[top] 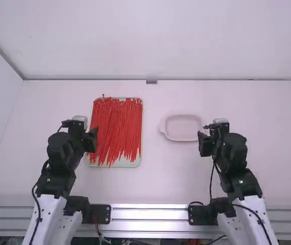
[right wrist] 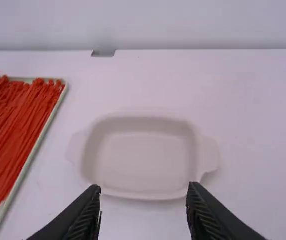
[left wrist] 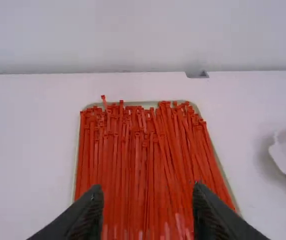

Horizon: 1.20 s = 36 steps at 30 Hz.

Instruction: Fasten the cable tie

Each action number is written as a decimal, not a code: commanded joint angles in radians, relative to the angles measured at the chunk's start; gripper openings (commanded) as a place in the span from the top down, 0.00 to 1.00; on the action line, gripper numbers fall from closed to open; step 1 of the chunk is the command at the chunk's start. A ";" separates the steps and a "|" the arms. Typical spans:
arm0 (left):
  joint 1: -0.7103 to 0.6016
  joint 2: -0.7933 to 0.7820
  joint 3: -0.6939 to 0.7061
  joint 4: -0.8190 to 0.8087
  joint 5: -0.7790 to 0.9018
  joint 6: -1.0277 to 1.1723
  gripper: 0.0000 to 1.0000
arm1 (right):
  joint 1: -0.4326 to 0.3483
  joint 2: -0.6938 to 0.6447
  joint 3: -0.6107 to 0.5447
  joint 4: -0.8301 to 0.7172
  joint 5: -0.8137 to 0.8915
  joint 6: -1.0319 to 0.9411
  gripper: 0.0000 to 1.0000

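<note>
Black fingers of the left gripper (left wrist: 145, 192) are seen spread wide and empty, held above the near end of a heap of red cable ties (left wrist: 143, 150); in the high view it (top: 90, 139) is placed at about eight o'clock of the heap. The right gripper (right wrist: 143, 192) is likewise spread with nothing between its fingers, and is held at about four o'clock of a white dish (right wrist: 143, 155).

The ties (top: 117, 130) are laid lengthwise, packed and overlapping, on a pale tray (top: 127, 164) that sits at nine o'clock of the dish (top: 182, 127), a little apart from it. No tie has been lifted and the dish holds nothing. Farther off, bare desk (top: 237, 102) runs to the back wall, where a small grey bracket (top: 151, 80) is fixed at twelve o'clock.

The task is judged to be at its first step: a tie is yet to be picked. A lowering of the left gripper onto one strand at the heap's edge would be called for, so that a single tie is pinched and not a bundle. The tie would then have to be carried over and put in the dish.
</note>
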 commanded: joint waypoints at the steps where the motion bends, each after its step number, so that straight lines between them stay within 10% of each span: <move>1: -0.007 0.069 0.078 -0.024 0.036 -0.026 0.49 | 0.031 0.075 0.094 -0.030 -0.026 0.022 0.48; 12: -0.012 0.342 0.340 -0.274 0.012 -0.058 0.26 | 0.174 0.354 0.365 -0.277 0.041 0.053 0.26; 36: -0.016 0.653 0.640 -0.463 0.061 -0.053 0.01 | 0.092 0.639 0.643 -0.508 -0.036 0.073 0.02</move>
